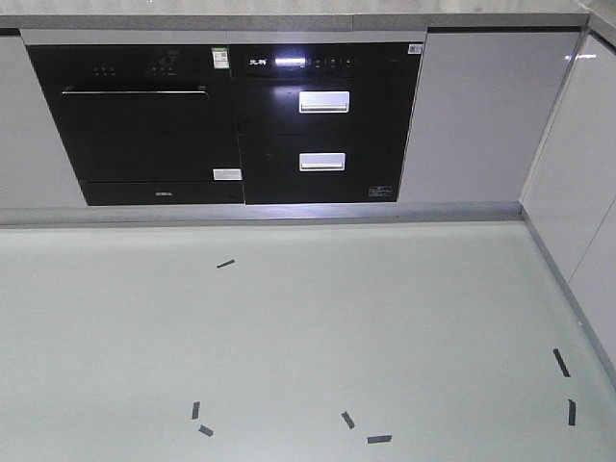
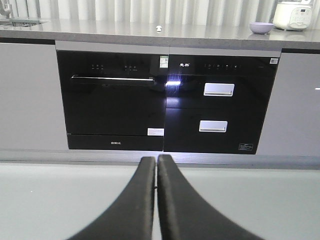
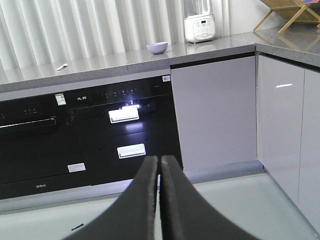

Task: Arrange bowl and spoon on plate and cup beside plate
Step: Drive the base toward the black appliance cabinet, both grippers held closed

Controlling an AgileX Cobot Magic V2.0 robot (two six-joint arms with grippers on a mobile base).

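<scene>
A grey worktop (image 2: 100, 31) runs above a black oven (image 2: 112, 105) and a black drawer unit (image 2: 220, 112). A stretch of pale floor (image 1: 289, 327) with short dark tape marks (image 1: 225, 263) lies between both arms and the cabinet fronts under that worktop.

On the worktop a white cooker (image 2: 295, 15) stands at one end. The bowl (image 2: 261, 27) sits upright just beside it, above the drawer unit's far edge. The spoon (image 3: 61, 66) lies flat on the worktop, well apart from the bowl, above the seam between oven and drawer unit. In the right wrist view its long axis slants diagonally across the worktop. It is too small to tell which end is the scoop.

The left gripper (image 2: 156, 160) has its fingers pressed together with nothing between them. The right gripper (image 3: 160, 159) is likewise closed and empty. Both hang over the floor, low before the worktop.
</scene>
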